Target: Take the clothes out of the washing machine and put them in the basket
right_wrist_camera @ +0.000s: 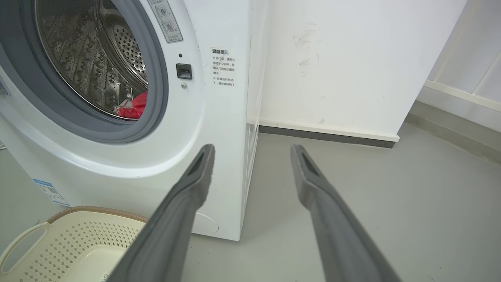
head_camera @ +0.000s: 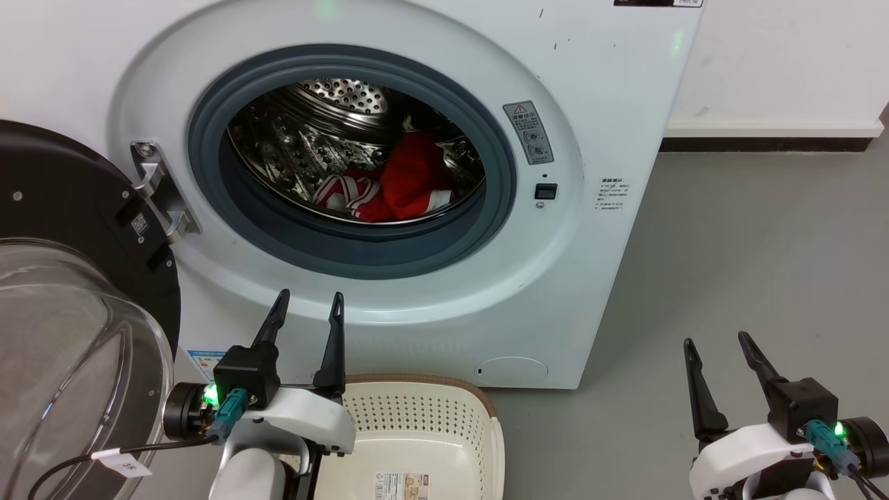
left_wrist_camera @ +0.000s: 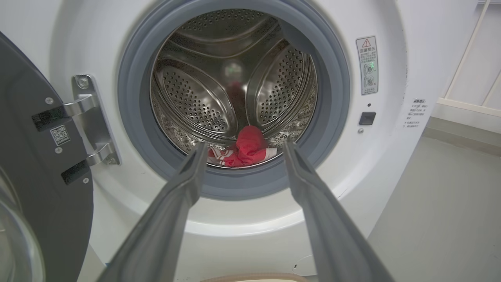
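Grey floor [head_camera: 729, 264] and a white wall [right_wrist_camera: 344, 58] frame one white washing machine [head_camera: 597, 292], its glass door [head_camera: 62, 292] swung fully open to the robot's left. The clothes [head_camera: 403, 184] lie low in the steel drum [head_camera: 305, 139], just behind the grey gasket [head_camera: 208, 173], none of them out yet. They read as two garments: a plain red one [head_camera: 413, 173] heaped at the right and a white-striped one [head_camera: 344, 194] spread at the left, touching, so the heap's long axis runs across the drum mouth and not into it. One cream basket [head_camera: 417, 410] stands on the floor against the foot of the machine, directly below the porthole, holding nothing but its paper label [head_camera: 401, 486]. Two grippers are in view. The left gripper [head_camera: 310, 295] hovers outside the machine, below the porthole and just left of the basket, fingers spread wide and gripping nothing. In its wrist view the red heap [left_wrist_camera: 246, 150] sits between the two fingertips, on the gripper's own axis (a straight advance forward and upward through the opening would seem to meet it). The right gripper [head_camera: 715, 339] is likewise spread and empty, well apart over bare floor, aimed at the machine's right front corner. The left arm is judged the nearer and better aligned. The lower gasket lip is the likely snag on the way in.
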### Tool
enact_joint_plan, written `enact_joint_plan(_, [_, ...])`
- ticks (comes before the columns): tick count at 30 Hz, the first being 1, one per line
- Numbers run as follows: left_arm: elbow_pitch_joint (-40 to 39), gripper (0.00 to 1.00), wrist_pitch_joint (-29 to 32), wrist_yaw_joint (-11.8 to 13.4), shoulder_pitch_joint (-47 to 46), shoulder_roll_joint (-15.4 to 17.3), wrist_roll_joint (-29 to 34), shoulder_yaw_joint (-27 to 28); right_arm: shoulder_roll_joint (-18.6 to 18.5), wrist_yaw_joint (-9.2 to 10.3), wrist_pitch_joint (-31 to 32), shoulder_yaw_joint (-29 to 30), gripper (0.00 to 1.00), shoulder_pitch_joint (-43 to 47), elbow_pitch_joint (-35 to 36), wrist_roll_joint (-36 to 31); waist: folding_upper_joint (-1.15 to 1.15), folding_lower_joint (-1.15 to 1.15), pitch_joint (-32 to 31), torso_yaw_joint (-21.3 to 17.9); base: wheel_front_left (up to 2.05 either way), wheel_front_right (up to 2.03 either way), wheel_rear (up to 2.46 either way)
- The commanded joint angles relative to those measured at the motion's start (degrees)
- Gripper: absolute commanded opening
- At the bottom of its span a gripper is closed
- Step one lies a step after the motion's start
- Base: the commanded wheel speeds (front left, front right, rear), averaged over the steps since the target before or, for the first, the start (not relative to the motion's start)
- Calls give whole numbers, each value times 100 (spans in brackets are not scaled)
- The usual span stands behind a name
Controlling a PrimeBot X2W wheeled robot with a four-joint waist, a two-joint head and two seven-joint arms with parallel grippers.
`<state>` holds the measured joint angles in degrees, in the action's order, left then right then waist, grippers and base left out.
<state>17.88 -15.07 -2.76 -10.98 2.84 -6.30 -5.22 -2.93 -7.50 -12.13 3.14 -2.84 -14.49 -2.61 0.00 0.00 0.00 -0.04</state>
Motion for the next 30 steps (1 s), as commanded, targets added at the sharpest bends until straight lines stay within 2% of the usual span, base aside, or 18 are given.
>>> enact_joint_plan(1, [2, 100, -15, 19, -59, 7, -10, -1, 9, 2, -33, -9, 100, -53, -11, 12, 0, 0, 3, -2, 0, 0, 0])
enact_joint_plan(8, [232, 100, -15, 75, -294, 6, -17, -1, 10, 2, -24, -113, 100, -123, 22, 74, 0, 0, 105, -124, 0, 0, 0])
enact_joint_plan(15, [810, 100, -14, 126, -1130, 111, 34, 77, 11, 2, -24, -458, 100, -383, 134, 64, 0, 0, 604, -484, 0, 0, 0])
enact_joint_plan(21, [1421, 100, 27, 131, -2171, 427, -23, 256, 10, 3, -84, -847, 100, -746, 161, 227, 0, 0, 1331, -898, 0, 0, 0])
enact_joint_plan(30, [2413, 100, 543, 45, -3746, 1111, -10, 390, 14, 3, -260, -1249, 100, -1255, 37, 855, 0, 0, 2518, -1573, 0, 0, 0])
